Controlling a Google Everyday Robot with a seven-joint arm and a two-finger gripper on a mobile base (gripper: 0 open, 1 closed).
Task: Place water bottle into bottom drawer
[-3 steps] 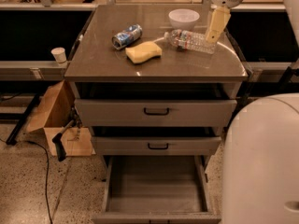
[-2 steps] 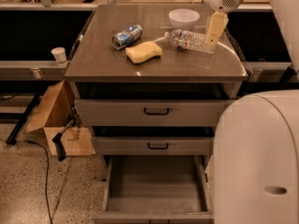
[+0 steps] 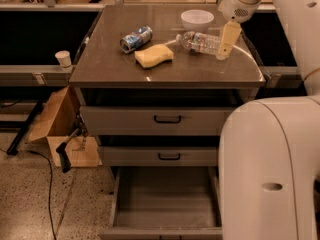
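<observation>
The water bottle (image 3: 200, 42), clear with a white cap and pale label, lies on its side on the cabinet top, cap pointing left. My gripper (image 3: 225, 48) hangs from the white arm at the upper right, its pale fingers reaching down to the bottle's right end. The bottom drawer (image 3: 167, 228) is pulled open at the foot of the cabinet and its grey interior holds nothing.
On the cabinet top (image 3: 115, 66) lie a crushed blue-silver can (image 3: 136, 38), a yellow sponge (image 3: 154, 55) and a white bowl (image 3: 197, 19). Two upper drawers (image 3: 167, 119) with black handles stand partly out. A cardboard box (image 3: 57, 126) sits left on the floor. My white body (image 3: 272, 174) fills the lower right.
My gripper has moved slightly left and down toward the bottle's right end. My white body now covers more of the lower right. The bottle has not moved.
</observation>
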